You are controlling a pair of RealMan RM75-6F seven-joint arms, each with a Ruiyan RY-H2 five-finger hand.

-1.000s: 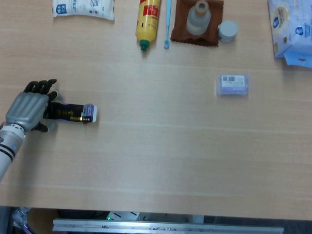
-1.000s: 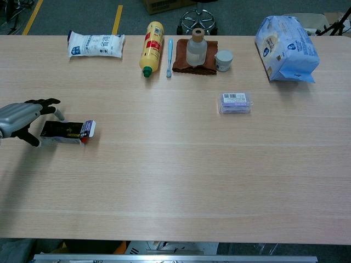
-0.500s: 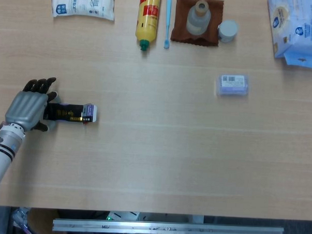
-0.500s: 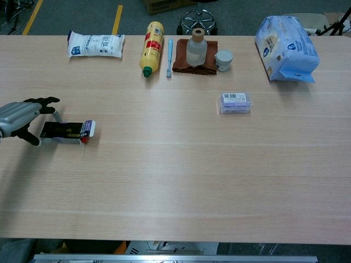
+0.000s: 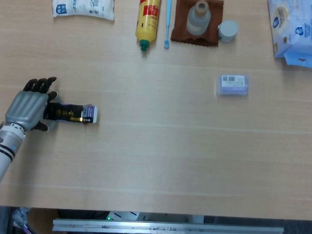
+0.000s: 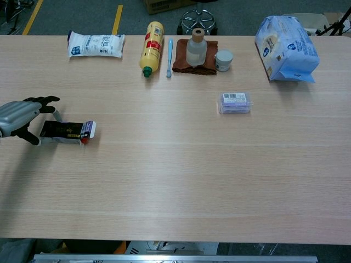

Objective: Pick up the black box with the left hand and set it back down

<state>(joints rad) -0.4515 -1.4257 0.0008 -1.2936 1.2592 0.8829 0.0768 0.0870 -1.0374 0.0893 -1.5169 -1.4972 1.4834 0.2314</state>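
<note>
Lying flat on the desk (image 5: pixel 160 148) near its left edge: black box (image 5: pixel 68 112). Cupping its left end with left hand (image 5: pixel 28 107), fingers apart, gripping uncertain. Judging either lift pending or box already returned; cannot tell.

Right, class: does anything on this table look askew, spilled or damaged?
Nothing looks spilled or damaged. The yellow bottle lies on its side, apparently intact. The black box lies flat with the left robot hand at its end; whether its fingers grip it is unclear.

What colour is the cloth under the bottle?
Brown cloth, clearest in the head view.
</note>
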